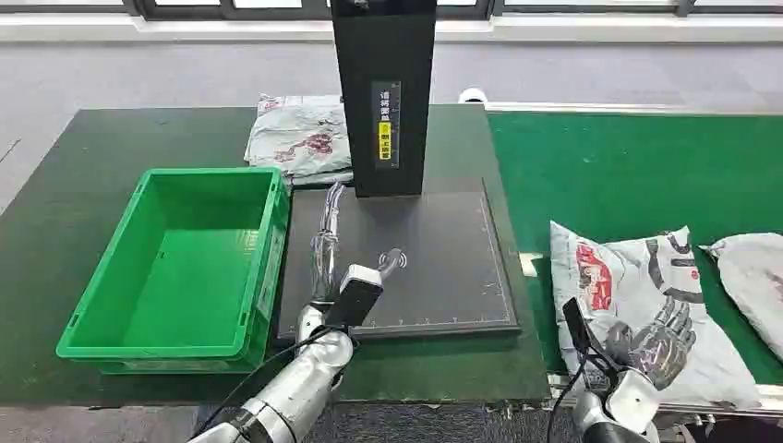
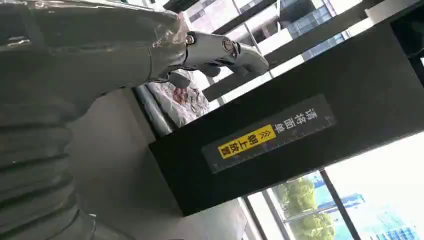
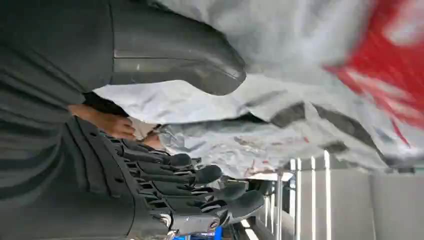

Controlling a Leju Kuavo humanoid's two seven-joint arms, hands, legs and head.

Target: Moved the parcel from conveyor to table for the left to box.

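A white and grey parcel [image 1: 628,277] with red and black print lies on the green conveyor [image 1: 628,166] at the right. My right hand [image 1: 657,343] rests on its near end with fingers spread. In the right wrist view the thumb [image 3: 190,60] and the dark fingers [image 3: 210,185] stand apart, with the parcel [image 3: 300,95] close in front of them. My left hand [image 1: 328,242] reaches forward over the left edge of the black mat [image 1: 434,277], beside the green box [image 1: 185,268]. It holds nothing, and its fingers [image 2: 225,50] are stretched out.
A tall black scanner post [image 1: 383,92] stands at the back of the mat. Another printed parcel [image 1: 300,137] lies on the dark table [image 1: 92,166] behind the box. A further grey parcel [image 1: 752,277] lies on the conveyor at the far right.
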